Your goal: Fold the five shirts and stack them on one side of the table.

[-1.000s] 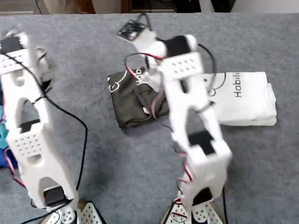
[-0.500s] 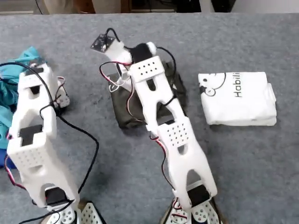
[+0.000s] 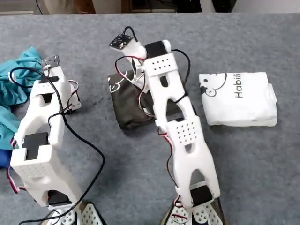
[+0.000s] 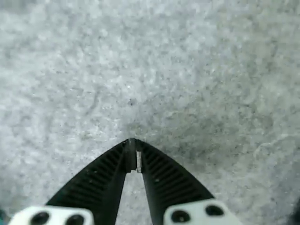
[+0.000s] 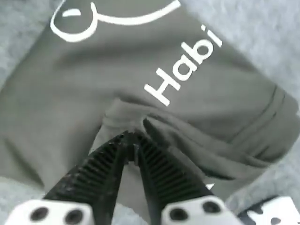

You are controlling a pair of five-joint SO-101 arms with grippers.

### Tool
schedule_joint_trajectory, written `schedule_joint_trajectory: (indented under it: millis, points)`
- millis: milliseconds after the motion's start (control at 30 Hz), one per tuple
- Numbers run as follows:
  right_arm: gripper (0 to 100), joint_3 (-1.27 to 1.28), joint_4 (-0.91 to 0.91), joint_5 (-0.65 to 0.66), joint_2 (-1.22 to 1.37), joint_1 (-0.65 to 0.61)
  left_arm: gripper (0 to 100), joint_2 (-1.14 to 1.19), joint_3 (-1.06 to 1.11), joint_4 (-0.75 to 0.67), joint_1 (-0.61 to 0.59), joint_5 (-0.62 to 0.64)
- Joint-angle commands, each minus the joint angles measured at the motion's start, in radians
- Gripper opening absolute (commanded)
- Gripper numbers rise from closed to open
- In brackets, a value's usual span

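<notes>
A dark olive folded shirt (image 3: 126,105) with white print lies mid-table; it also shows close up as the dark shirt (image 5: 197,98) in the right wrist view. My right gripper (image 5: 132,142) is down on it, shut, holding nothing. The right arm (image 3: 161,79) reaches over this shirt from the near edge. A white folded shirt (image 3: 239,98) rests to the right. A crumpled teal shirt (image 3: 16,86) is heaped at the far left. My left gripper (image 4: 132,154) is shut and holds nothing, low over bare grey carpet (image 4: 187,70), just right of the teal heap (image 3: 71,104).
The table is covered in grey carpet (image 3: 253,168). A blue cloth (image 3: 3,159) peeks in at the left edge. Cables trail from both arms. Both arm bases stand at the near edge.
The left arm has swung right, off the teal heap and out over bare carpet. The right arm swung left over the dark shirt, then slightly back right.
</notes>
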Motion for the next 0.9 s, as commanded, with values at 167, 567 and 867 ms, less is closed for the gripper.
schedule_joint_trajectory:
  millis: [167,567,867]
  points:
    - [0.2,0.277,0.021,-0.003,-0.229,0.128,2,-0.051,0.002,-0.014,0.009,-0.009]
    - [0.2,0.519,-0.011,0.054,-0.542,0.096,2,-0.054,0.002,-0.018,0.015,-0.003]
    - [0.3,0.455,-0.423,-0.103,-0.317,-0.088,2,-0.05,-0.003,-0.02,0.017,-0.003]
